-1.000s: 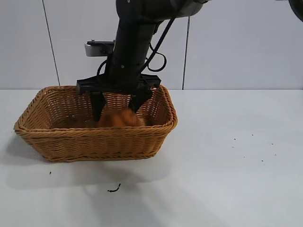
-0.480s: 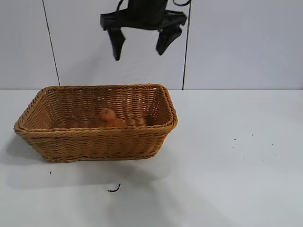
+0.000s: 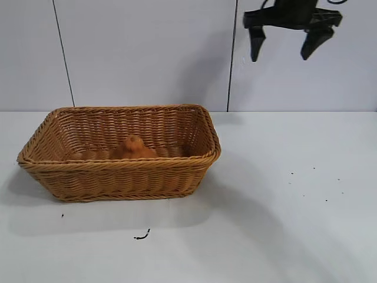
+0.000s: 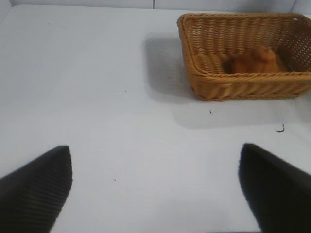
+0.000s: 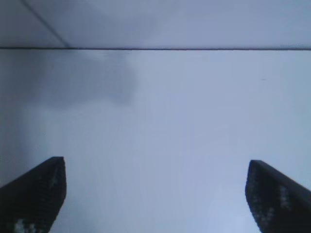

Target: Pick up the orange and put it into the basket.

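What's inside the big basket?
The orange sits inside the basket, on its floor. The near wall hides the orange's bottom and part of the floor.

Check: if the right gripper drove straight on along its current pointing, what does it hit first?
Likely bare table. The right gripper, open and empty, points down right of the basket; its wrist view shows nothing between the fingers.

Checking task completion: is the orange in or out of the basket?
In. The orange rests on the floor of the basket, below the rim; the right gripper is open and empty, high to the side.
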